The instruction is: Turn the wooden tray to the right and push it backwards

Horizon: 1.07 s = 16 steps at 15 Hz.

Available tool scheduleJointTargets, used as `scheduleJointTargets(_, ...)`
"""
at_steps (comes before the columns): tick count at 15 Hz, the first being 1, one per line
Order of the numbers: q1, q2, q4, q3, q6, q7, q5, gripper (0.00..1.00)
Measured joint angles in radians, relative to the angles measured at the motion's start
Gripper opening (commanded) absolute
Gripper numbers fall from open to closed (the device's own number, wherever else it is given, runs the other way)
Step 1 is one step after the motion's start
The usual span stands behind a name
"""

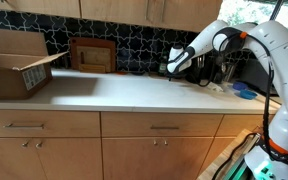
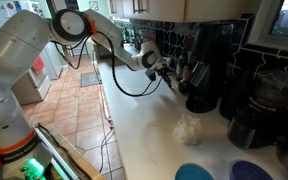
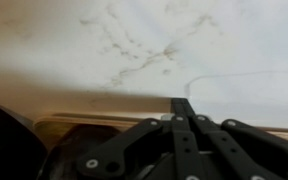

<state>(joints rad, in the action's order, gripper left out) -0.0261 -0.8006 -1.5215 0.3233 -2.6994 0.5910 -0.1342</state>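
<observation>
- Tan cabinet fronts (image 1: 104, 140) fill the foreground under the white countertop (image 1: 114, 92).
- White robot arm (image 1: 264, 50) reaches over the counter in both exterior views.
- Open cardboard box (image 1: 14, 65) sits at the counter's other end; its walls hide any contents.
- Dark-brown framed panel (image 1: 92, 55) stands against the tiled backsplash beside the box.
- Black appliance (image 2: 209, 70) stands just behind the gripper (image 2: 165, 73); 2 blue round things (image 2: 194, 172) lie nearer the camera.
- Wooden tray (image 3: 114, 124) shows only as a light tan strip on the counter, just below the gripper in the wrist view; bottles stand on it.
- The pincer is nearly shut.
</observation>
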Motion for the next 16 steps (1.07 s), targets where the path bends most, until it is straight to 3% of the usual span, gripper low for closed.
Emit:
scheduleJointTargets(5, 0.066, 0.125, -0.156, -0.121, 0.005, -0.176, 0.125, 0.03)
scheduleJointTargets(11, 0.155, 0.342, -0.454, -0.279, 0.046, -0.375, 0.331, 0.04)
scheduleJointTargets(12, 0.168, 0.384, -0.511, -0.296, 0.056, -0.407, 0.367, 0.07)
scheduleJointTargets(13, 0.177, 0.427, -0.564, -0.306, 0.064, -0.434, 0.395, 0.31)
scheduleJointTargets(15, 0.181, 0.520, -0.655, -0.305, 0.090, -0.462, 0.412, 0.34)
scheduleJointTargets(16, 0.180, 0.569, -0.689, -0.300, 0.112, -0.462, 0.410, 0.42)
